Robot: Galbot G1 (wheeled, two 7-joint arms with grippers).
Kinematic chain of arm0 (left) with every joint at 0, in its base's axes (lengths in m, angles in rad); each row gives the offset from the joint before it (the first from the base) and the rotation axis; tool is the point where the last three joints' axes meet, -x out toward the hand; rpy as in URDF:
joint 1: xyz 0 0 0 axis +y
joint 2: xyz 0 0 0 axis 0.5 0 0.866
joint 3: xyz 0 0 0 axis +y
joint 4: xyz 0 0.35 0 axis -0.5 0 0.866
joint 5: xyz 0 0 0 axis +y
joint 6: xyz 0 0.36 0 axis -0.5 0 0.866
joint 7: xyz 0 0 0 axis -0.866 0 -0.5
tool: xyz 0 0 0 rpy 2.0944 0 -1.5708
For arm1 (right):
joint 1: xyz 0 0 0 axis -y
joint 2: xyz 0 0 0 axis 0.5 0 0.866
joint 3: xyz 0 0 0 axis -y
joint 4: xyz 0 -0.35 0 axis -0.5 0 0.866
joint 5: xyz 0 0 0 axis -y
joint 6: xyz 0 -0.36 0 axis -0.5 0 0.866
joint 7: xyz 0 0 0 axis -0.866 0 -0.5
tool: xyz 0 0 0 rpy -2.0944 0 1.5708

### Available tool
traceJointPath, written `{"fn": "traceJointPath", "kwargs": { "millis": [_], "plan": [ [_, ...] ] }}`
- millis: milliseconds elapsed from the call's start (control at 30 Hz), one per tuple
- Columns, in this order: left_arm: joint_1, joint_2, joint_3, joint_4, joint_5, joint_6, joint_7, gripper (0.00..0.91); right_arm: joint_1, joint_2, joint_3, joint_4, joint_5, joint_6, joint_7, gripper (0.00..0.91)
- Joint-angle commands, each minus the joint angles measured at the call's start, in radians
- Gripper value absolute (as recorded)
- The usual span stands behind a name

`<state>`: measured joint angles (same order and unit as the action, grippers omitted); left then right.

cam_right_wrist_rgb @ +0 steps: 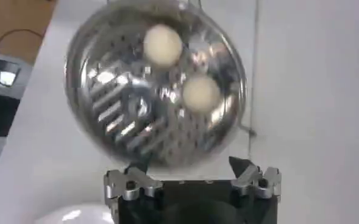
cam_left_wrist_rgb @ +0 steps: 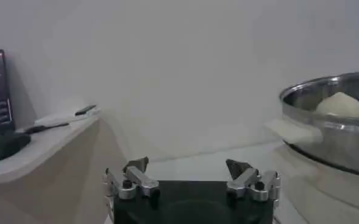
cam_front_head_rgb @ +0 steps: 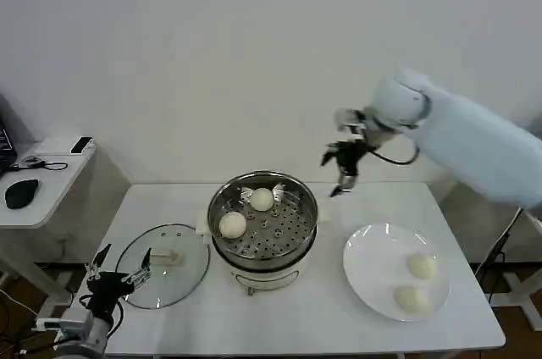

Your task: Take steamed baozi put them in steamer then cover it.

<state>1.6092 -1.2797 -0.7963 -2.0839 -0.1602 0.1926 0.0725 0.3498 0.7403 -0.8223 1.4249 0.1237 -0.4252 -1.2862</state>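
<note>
While two baozi sit in the steamer, the right gripper hangs empty, fingers apart.

Bright, even light; steamer glares, motion-blurred.

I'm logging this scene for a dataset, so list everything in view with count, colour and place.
Steamed baozi: four, creamy white; two in the steamer, two on the plate.
Steamer: one, shiny steel basket on a cream base, table centre.
Cover: one, clear glass with a cream handle, flat on the table left of the steamer.
Plate: one, white, right of the steamer.
Table: one, white.
Side desk: one, white, far left, carrying a black mouse.
Left end effector: open, empty, raised near the cover.
Right end effector: open, empty, raised behind and to the right of the steamer.
</note>
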Motion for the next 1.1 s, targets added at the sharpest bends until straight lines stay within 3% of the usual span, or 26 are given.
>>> {"fn": "traceJointPath", "kwargs": {
  "millis": [33, 433, 1100],
  "plan": [
    [0.005, 0.0, -0.001, -0.007, 0.002, 0.001, 0.001, 0.907, -0.069, -0.199, 0.008, 0.071, -0.058, 0.025, -0.014, 0.907],
    [0.01, 0.0, 0.007, -0.001, 0.004, 0.0, 0.001, 0.907, -0.306, -0.294, 0.094, 0.163, -0.158, 0.037, -0.056, 0.907],
    [0.002, 0.006, 0.001, 0.022, 0.006, 0.002, 0.003, 0.907, -0.433, -0.243, 0.073, 0.119, -0.251, 0.051, -0.05, 0.907]
  ]
}}
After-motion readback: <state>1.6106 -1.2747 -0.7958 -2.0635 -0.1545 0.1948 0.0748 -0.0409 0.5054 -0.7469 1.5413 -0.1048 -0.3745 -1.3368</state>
